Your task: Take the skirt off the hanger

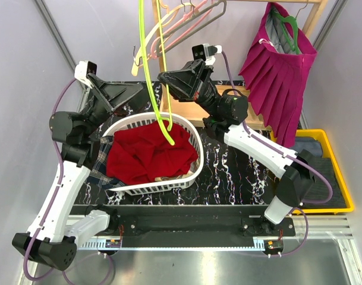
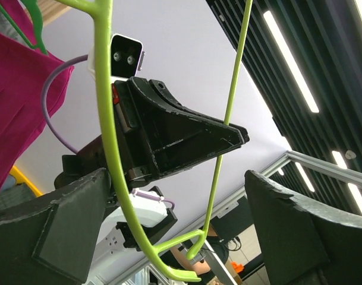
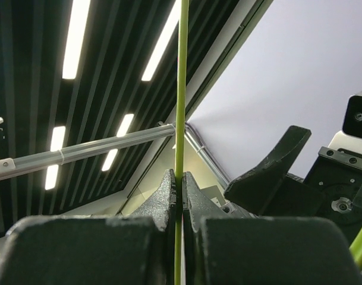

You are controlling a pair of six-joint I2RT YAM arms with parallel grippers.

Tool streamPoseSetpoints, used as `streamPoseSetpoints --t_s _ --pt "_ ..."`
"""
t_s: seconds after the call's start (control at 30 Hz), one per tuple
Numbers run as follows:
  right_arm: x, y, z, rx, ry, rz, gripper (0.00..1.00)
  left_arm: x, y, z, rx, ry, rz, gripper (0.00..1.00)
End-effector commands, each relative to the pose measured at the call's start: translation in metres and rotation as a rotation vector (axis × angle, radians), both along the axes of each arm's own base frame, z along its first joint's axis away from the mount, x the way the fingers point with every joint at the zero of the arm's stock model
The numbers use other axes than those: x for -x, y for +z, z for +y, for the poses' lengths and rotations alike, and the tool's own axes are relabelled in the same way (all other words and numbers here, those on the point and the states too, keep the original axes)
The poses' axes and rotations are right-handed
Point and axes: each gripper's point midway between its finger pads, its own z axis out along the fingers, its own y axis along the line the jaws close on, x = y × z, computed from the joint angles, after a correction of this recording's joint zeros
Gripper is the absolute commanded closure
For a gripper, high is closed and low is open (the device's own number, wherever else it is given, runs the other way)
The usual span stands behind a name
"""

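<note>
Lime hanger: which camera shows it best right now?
Top external: most of the lime hanger shows, hanging bare over the basket. Right wrist shows only one thin rod pinched in the right gripper; left wrist shows a curved section between the open fingers of the left gripper.

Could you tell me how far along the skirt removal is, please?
Done: the lime hanger is bare and a red garment, likely the skirt, lies in the white basket. In hand: the right hand is shut on the hanger wire; the left hand is open. Left: perhaps about to grasp the hanger.
</note>
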Motion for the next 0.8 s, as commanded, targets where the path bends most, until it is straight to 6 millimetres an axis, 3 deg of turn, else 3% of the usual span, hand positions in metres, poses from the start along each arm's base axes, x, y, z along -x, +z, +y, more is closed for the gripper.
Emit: streamPoseSetpoints --t_s 0.0,0.13,0.2,0.27,0.43,0.57,0.67,0.77 --pt "0.014 0.020 -0.018 -0.092 0.000 -0.060 1.00 0.022 0.025 0.006 0.049 -0.017 -0.079 0.07" --pt "0.003 0.008 -0.007 -0.091 0.023 -0.040 1.00 0.036 0.041 0.009 0.074 -0.028 -0.133 0.18" --pt "-0.003 0.006 -0.004 -0.094 0.026 -0.024 1.00 0.039 0.044 0.010 0.081 -0.027 -0.148 0.18" --pt "-0.005 0.013 0.000 -0.108 0.046 -0.034 1.00 0.034 0.038 0.009 0.074 -0.028 -0.132 0.13" --pt "0.011 0.033 0.014 -0.128 0.106 -0.085 1.00 0.016 0.010 0.004 0.032 -0.008 -0.055 0.02" --pt "0.012 0.028 0.022 -0.116 0.123 -0.078 1.00 0.015 0.007 0.003 0.028 -0.007 -0.051 0.05" --pt "0.008 0.017 0.025 -0.098 0.118 -0.055 1.00 0.027 0.021 0.007 0.045 -0.013 -0.110 0.18" --pt "0.009 0.005 0.027 -0.064 0.117 -0.049 1.00 0.038 0.035 0.014 0.055 0.000 -0.176 0.43"
